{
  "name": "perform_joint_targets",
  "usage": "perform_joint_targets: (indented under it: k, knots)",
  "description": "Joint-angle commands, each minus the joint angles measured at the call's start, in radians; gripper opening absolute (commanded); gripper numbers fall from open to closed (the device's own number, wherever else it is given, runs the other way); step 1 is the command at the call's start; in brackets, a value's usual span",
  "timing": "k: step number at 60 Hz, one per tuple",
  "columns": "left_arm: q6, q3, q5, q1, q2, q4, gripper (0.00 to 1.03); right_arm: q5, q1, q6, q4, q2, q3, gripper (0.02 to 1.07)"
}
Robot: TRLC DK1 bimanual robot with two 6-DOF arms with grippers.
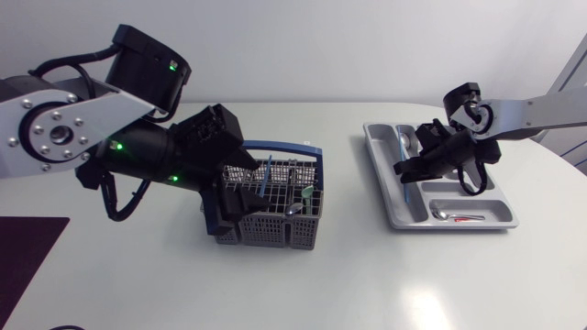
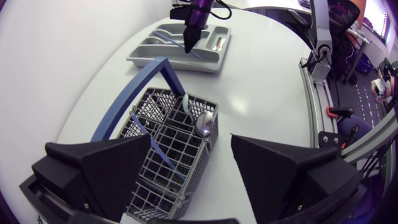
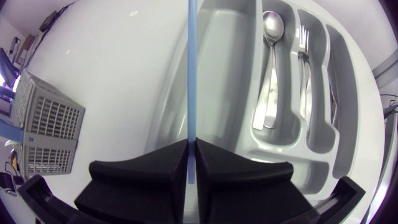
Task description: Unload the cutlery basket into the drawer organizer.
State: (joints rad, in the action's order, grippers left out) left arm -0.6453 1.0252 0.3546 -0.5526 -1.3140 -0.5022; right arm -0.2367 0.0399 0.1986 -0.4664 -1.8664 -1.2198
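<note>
The right gripper point(image 3: 191, 163) hangs over the organizer point(image 3: 224, 81), which sits on the bench point(image 1: 138, 275) well apart from the basket point(image 1: 268, 235). Its fingers are pressed together on a thin blue handle point(image 3: 191, 74), one finger on each side. The handle runs straight ahead of the fingers, above the organizer's outer edge and parallel to its long slots. This alignment probably serves to lay the piece lengthwise into the outer slot. Neighbouring slots hold a spoon point(image 3: 271, 37) and a fork point(image 3: 303, 56), which suggests sorting by type.

The left gripper point(image 2: 191, 142) is poised directly above the basket. Its fingers are spread wide and touch nothing, presumably ready for the next pick. In the basket stand a second spoon point(image 2: 204, 123), a blue piece and a pale green one. Unloading is judged partly complete.
</note>
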Motion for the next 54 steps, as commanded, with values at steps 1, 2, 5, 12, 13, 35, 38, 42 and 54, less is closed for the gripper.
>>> perform_joint_targets:
  k: [1,2,5,12,13,35,38,42,54]
  knots:
    - [-0.04,-0.025,-0.019,-0.013,-0.03,0.011,0.96,0.02,-0.009,-0.067,0.0,-0.062,-0.047,0.08]
    - [-0.04,-0.028,-0.019,-0.015,-0.03,0.019,0.96,0.022,-0.009,-0.068,0.0,-0.068,-0.052,0.08]
    - [-0.039,-0.037,-0.028,-0.017,-0.031,0.047,0.96,0.025,-0.011,-0.073,-0.002,-0.089,-0.067,0.08]
    - [-0.037,-0.048,-0.037,-0.015,-0.042,0.079,0.96,0.027,-0.009,-0.071,0.0,-0.119,-0.087,0.24]
    - [-0.037,-0.05,-0.037,-0.015,-0.042,0.082,0.96,0.027,-0.009,-0.07,0.0,-0.12,-0.09,0.3]
    - [0.004,-0.085,-0.039,0.019,-0.068,0.194,0.93,-0.015,-0.009,0.015,0.112,0.003,0.051,0.88]
    - [0.03,-0.099,-0.04,0.025,-0.068,0.218,0.91,-0.078,-0.025,0.076,0.133,0.065,0.108,0.88]
    - [0.053,-0.111,-0.051,0.031,-0.067,0.234,0.91,-0.162,-0.048,0.179,0.137,0.147,0.177,0.88]
    - [0.102,-0.149,-0.06,0.049,-0.056,0.318,0.87,-0.36,-0.048,0.446,0.16,0.351,0.338,0.88]
